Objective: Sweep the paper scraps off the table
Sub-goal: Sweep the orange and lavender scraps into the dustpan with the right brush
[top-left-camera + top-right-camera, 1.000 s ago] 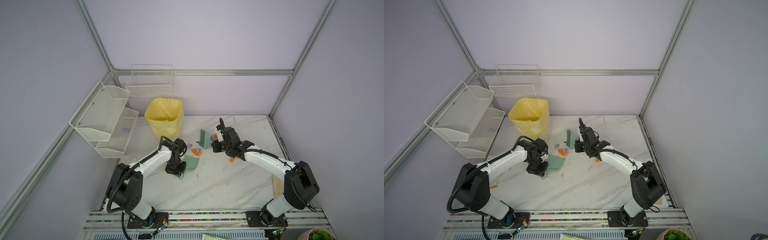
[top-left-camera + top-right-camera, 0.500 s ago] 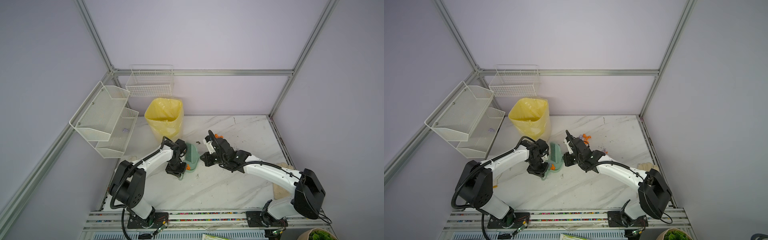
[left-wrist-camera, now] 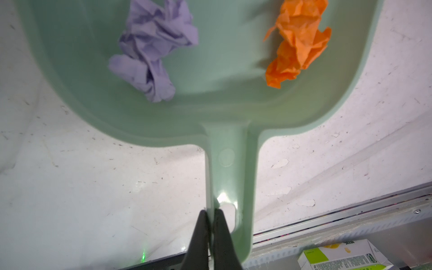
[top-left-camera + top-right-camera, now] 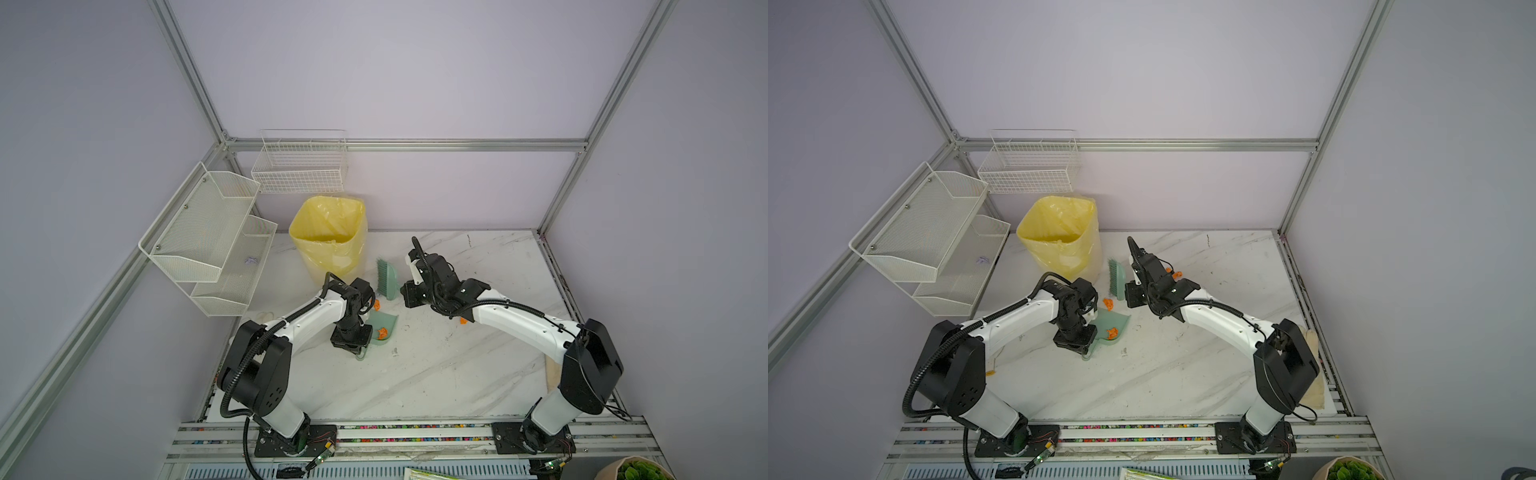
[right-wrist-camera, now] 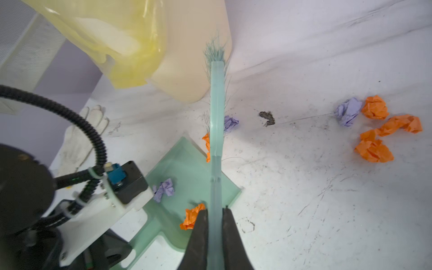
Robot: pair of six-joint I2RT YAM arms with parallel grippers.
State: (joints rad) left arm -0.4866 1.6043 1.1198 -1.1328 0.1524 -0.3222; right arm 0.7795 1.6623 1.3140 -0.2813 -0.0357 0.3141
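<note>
My left gripper (image 3: 210, 211) is shut on the handle of the green dustpan (image 3: 222, 105), which lies flat on the table (image 4: 457, 365). In the pan lie a lilac scrap (image 3: 152, 51) and an orange scrap (image 3: 297, 46). My right gripper (image 5: 214, 209) is shut on the handle of a green brush (image 5: 217, 105), held over the pan's mouth with its bristles near the bin. An orange scrap (image 5: 207, 145) and a lilac scrap (image 5: 230, 122) lie beside the brush. Several more paper scraps (image 5: 372, 150) lie further right; in a top view they show behind my right arm (image 4: 1177, 274).
A yellow-lined bin (image 4: 328, 241) stands at the back, just behind the brush (image 4: 385, 278). White mesh shelves (image 4: 208, 232) and a wire basket (image 4: 301, 166) hang on the left walls. A white glove (image 5: 79, 138) lies at the table's left edge. A dark speck (image 5: 267, 117) lies near the brush.
The brush swept left up to the dustpan, then drew back toward the bin. Scraps that lay in front of the pan are now inside it. The left arm barely moved.
</note>
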